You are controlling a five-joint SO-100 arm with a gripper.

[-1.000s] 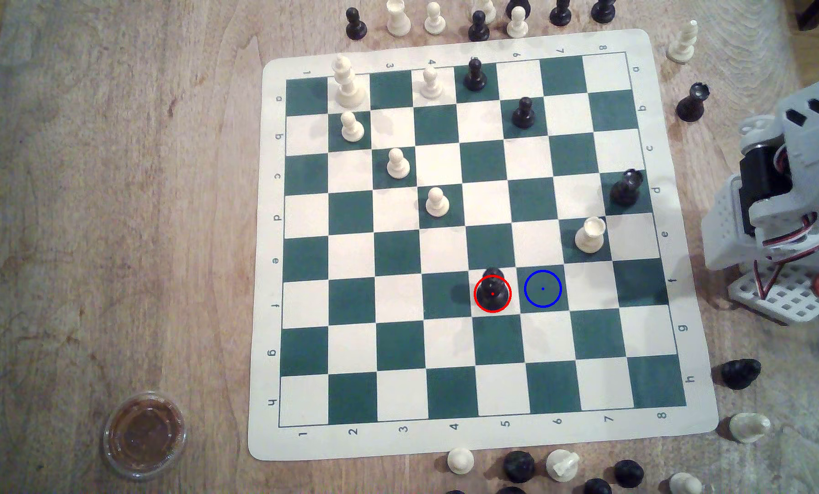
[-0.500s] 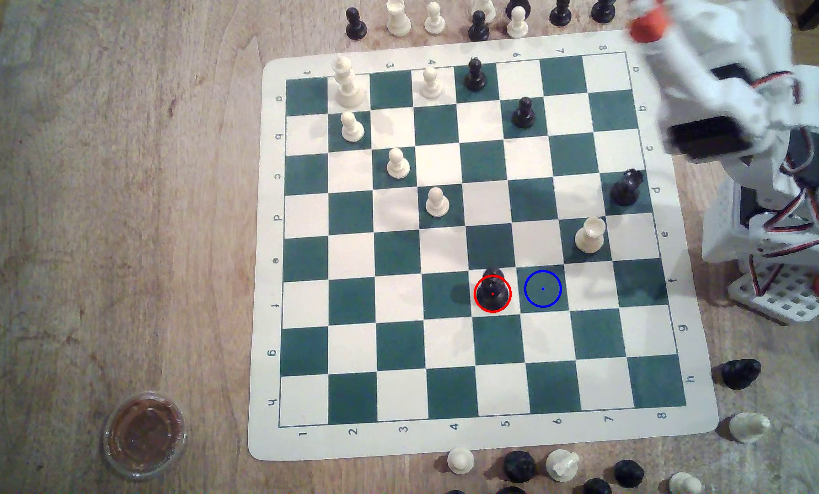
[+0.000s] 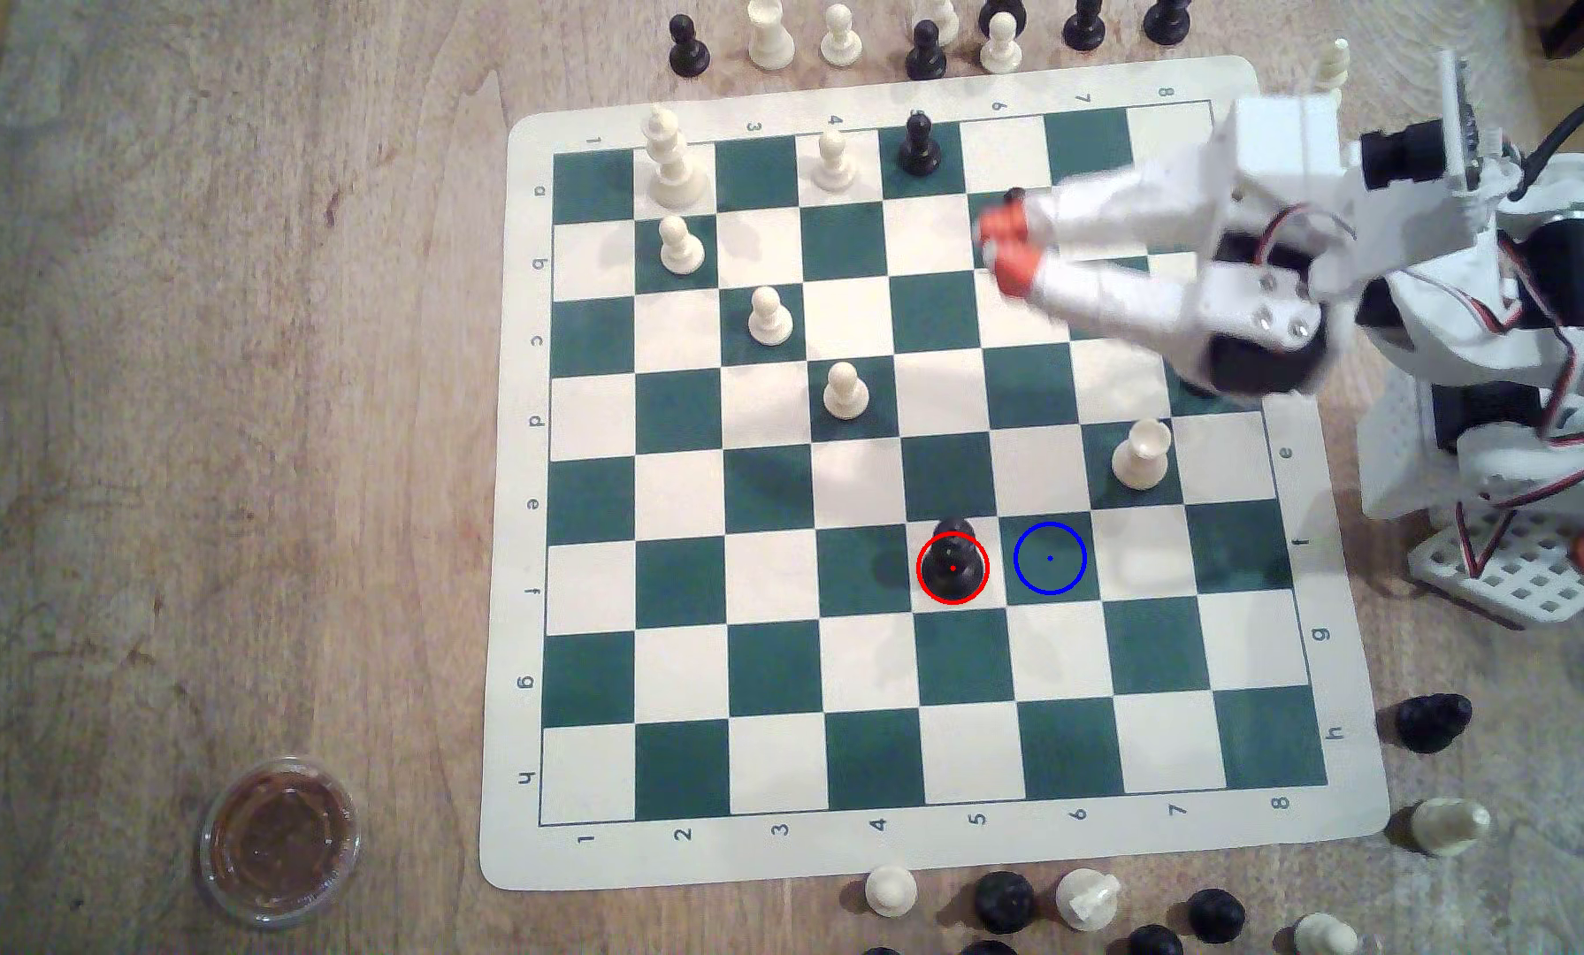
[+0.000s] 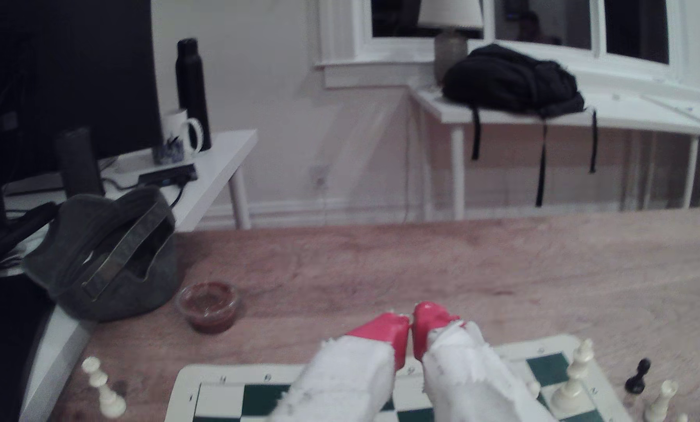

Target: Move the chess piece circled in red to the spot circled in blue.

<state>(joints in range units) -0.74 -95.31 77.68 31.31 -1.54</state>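
The glossy black round-knobbed chess piece circled in red [image 3: 952,562] stands on a white square, just beside the blue-ringed dark green square [image 3: 1050,558]. The orange-tipped claw [image 3: 999,246], empty with tips nearly touching, hovers well apart, toward the board's far rows.

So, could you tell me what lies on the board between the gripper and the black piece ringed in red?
In the exterior view, no piece stands between the gripper and the red-circled black piece: only bare squares of the board.
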